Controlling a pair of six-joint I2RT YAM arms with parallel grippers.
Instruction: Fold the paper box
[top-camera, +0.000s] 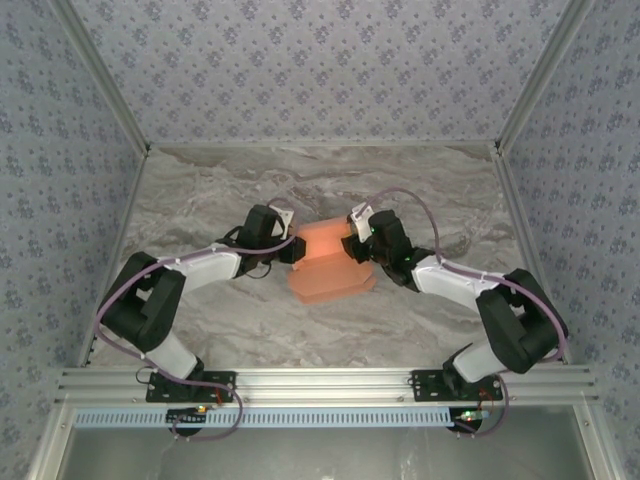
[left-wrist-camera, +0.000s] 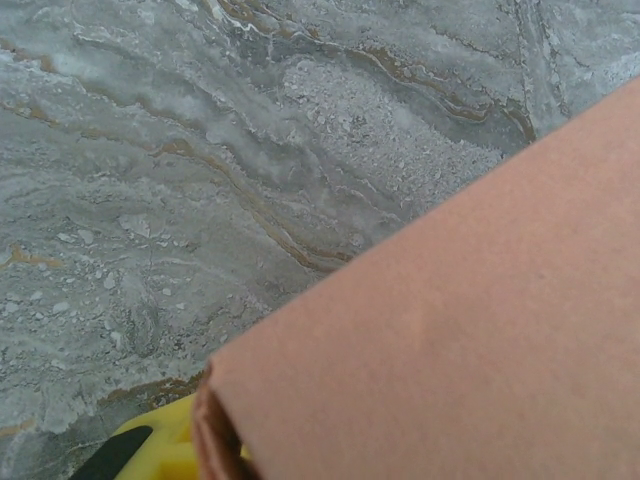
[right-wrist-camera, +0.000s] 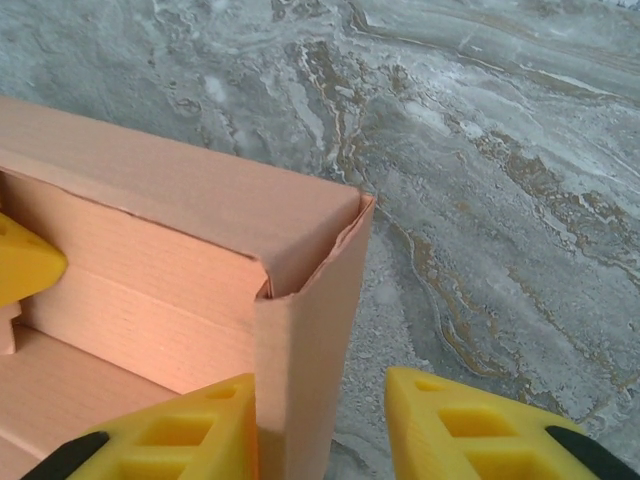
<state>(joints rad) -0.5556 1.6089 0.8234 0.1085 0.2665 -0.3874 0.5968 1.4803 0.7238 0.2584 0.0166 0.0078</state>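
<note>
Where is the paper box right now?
In the top external view the paper box sits mid-table, between the left gripper at its left end and the right gripper at its right end, whose fingers straddle an upright wall.

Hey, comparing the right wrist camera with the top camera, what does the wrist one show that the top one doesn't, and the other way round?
Right wrist view: a corner of the paper box up close, its layered wall slightly crumpled at the edge, and the right pincer open, one yellow finger inside that wall and the other outside.
Top view: the whole layout, with the left pincer at the box's left end, the right one at its right end, and a flat flap spread toward the near side.
Both: the salmon box on the marble table.
</note>
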